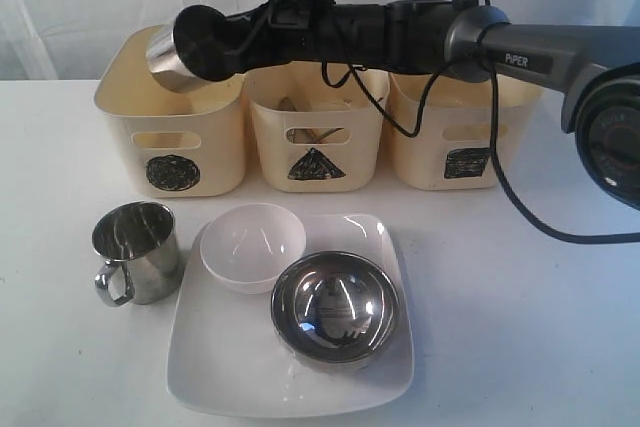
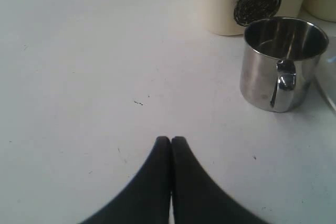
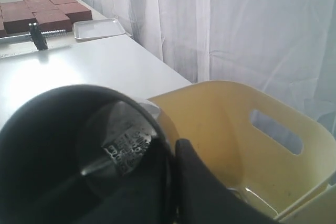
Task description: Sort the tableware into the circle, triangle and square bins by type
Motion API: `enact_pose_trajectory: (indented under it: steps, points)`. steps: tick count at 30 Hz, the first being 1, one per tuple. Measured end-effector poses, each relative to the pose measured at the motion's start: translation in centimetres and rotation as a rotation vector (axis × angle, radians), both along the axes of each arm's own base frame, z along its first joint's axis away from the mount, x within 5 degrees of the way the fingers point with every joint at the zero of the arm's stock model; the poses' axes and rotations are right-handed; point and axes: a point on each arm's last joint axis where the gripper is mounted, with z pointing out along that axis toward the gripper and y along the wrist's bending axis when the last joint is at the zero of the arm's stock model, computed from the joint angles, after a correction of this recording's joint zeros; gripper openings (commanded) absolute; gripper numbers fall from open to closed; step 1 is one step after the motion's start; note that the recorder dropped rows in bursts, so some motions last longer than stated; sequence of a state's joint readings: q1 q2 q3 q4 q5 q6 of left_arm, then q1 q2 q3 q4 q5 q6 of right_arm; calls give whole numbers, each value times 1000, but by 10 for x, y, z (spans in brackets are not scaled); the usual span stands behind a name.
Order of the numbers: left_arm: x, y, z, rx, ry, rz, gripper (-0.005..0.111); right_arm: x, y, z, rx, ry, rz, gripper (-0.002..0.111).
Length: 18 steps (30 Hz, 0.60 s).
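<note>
My right gripper (image 1: pixel 212 47) reaches across to the left and is shut on the rim of a steel mug (image 1: pixel 170 59), held tilted above the circle bin (image 1: pixel 175 142). In the right wrist view, the gripper (image 3: pixel 173 144) pinches the mug (image 3: pixel 105 145) wall over that bin (image 3: pixel 231 124). A second steel mug (image 1: pixel 135 252) stands on the table left of the square white plate (image 1: pixel 385 379). The plate carries the small white bowl (image 1: pixel 252 245) and the steel bowl (image 1: pixel 335 305). My left gripper (image 2: pixel 171 139) is shut and empty, low over the table short of this mug (image 2: pixel 281 64).
The triangle bin (image 1: pixel 315 137) holds something wooden; the square bin (image 1: pixel 455 147) stands to its right. The right arm (image 1: pixel 400 32) and its cable span all three bins. The circle bin (image 2: pixel 231 3) stands right behind the standing mug. A white curtain hangs behind.
</note>
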<state>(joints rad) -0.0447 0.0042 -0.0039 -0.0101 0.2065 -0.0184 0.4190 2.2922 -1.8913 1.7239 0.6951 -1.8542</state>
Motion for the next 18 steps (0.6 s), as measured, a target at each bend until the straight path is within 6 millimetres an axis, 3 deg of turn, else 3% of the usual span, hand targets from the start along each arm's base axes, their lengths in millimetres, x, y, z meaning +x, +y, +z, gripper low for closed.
enact_pose_trajectory:
  steps: [10, 15, 18]
  points:
    - [0, 0, 0, 0, 0, 0, 0, 0, 0, 1, 23, 37, -10, 41]
    - [0, 0, 0, 0, 0, 0, 0, -3, 2, 2, 57, 70, 24, 41]
    - [0, 0, 0, 0, 0, 0, 0, -8, 1, 15, 104, 105, 58, 33]
